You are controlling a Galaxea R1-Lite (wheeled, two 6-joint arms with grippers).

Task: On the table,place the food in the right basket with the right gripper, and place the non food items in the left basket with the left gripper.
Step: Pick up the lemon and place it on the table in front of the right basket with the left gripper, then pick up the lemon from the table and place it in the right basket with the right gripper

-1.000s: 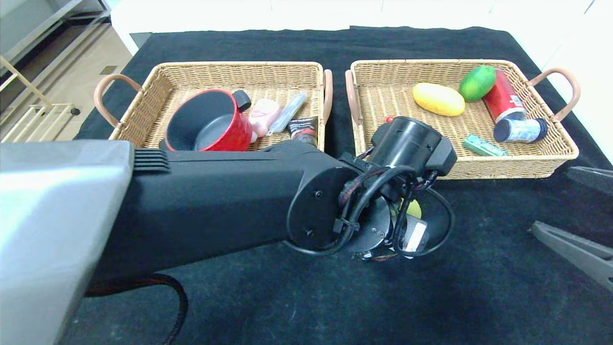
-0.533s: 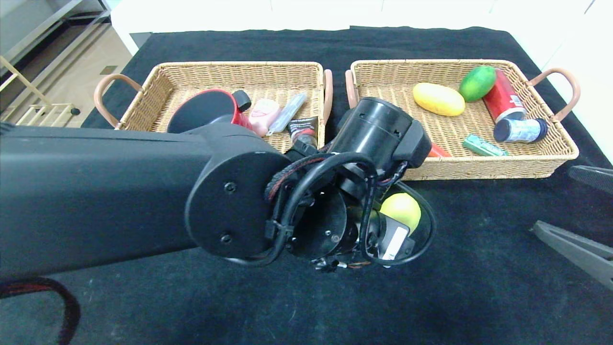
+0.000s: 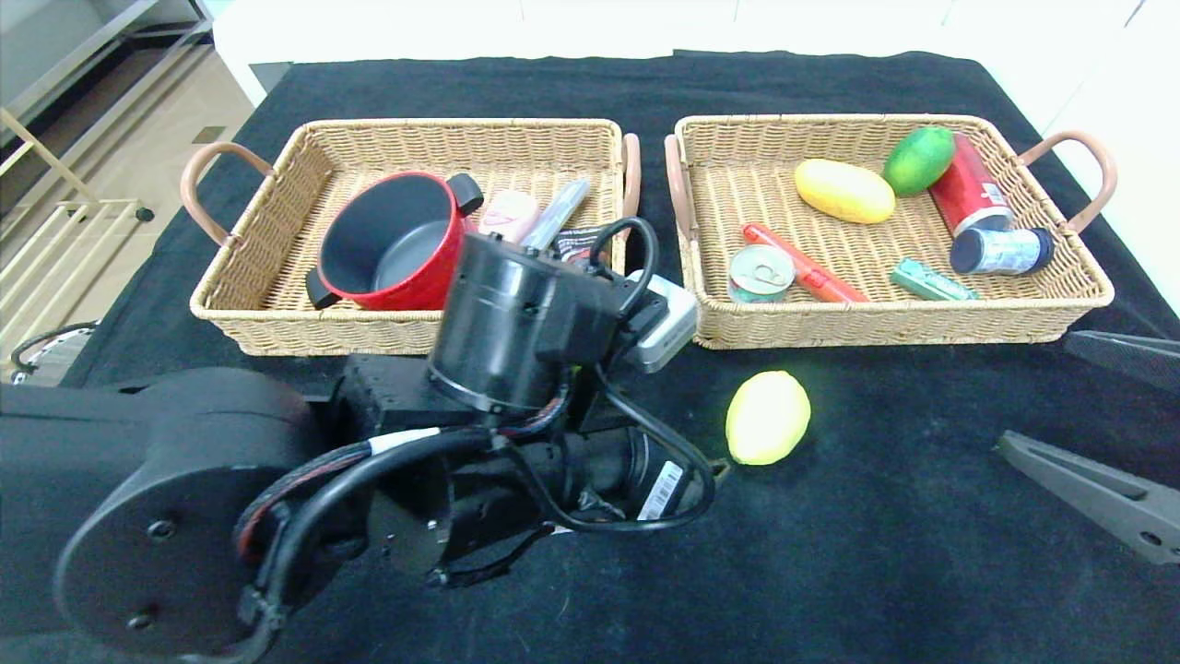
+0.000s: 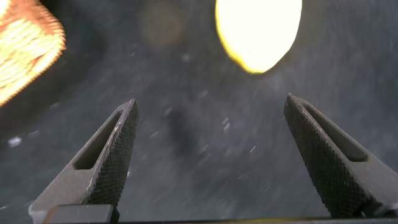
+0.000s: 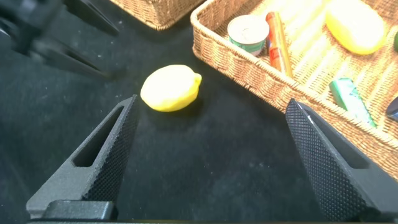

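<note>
Lemon [image 3: 768,417] lies loose on surface [image 3: 922,572]; left gripper [image 4: 214,155] and right gripper [image 5: 211,155] jaws spread, empty.

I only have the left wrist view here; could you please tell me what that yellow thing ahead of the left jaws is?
Observer: It is a lemon, lying alone on the black cloth just in front of the right basket.
Operator: Thank you. Is the right gripper near it?
Observer: The right gripper hangs over the cloth facing the lemon, jaws wide open and empty.
Operator: And what is already in the right basket?
Observer: A tin, a red stick, a yellow fruit, a green fruit, two cans and a small green pack.
Operator: And the left basket?
Observer: The left basket holds a red pot and some small items behind the arm.
</note>
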